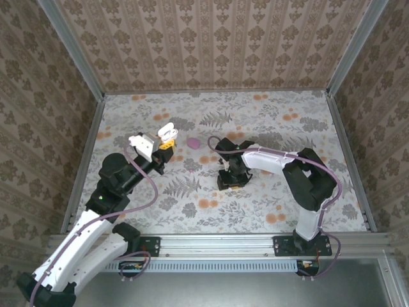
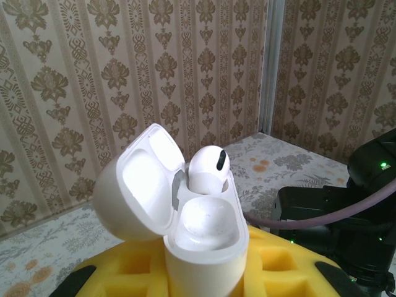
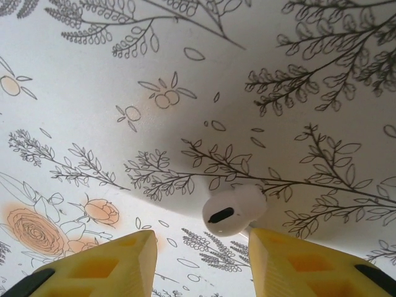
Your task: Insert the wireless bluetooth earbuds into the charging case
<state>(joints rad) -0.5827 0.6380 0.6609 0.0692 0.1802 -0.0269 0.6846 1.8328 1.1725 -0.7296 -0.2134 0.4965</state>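
The loose earbud [image 3: 234,210], small, light and probably slippery, is found on the table [image 3: 93,93] just ahead of the spread fingers of the right claw [image 3: 201,275]; it is best pinched across its rounded body. The opened case [image 2: 204,235], with a seated earbud [image 2: 208,168], is clamped in the left claw [image 1: 163,146].
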